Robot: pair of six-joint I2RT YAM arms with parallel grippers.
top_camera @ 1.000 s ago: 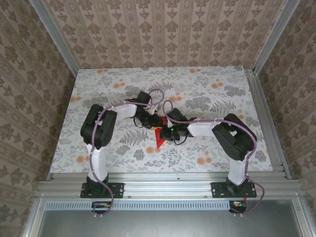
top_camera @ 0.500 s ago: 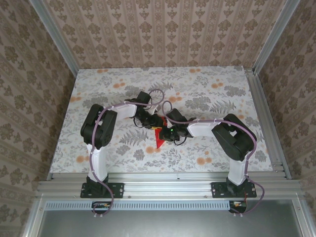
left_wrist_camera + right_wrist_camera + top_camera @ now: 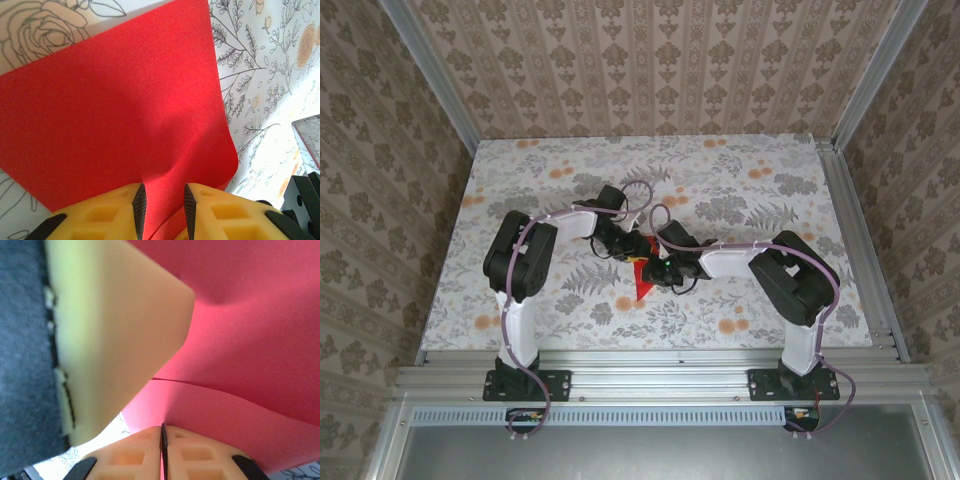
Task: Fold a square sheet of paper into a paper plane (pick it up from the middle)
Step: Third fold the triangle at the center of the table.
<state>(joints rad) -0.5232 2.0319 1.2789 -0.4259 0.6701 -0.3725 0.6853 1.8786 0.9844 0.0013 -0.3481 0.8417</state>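
Left wrist: right end effector pinches matte, bowed red paper.

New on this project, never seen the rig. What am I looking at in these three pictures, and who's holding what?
Two small robot arms are bolted at the near edge of a flower-patterned table. The overhead picture looks down from behind them; the other two come from cameras on each wrist, looking along yellow fingers. On the table is a red sheet of paper, bent up between the arms, to be folded into a plane. The left gripper is partly open over the paper. The right gripper is pinched shut, apparently on an edge of the paper.
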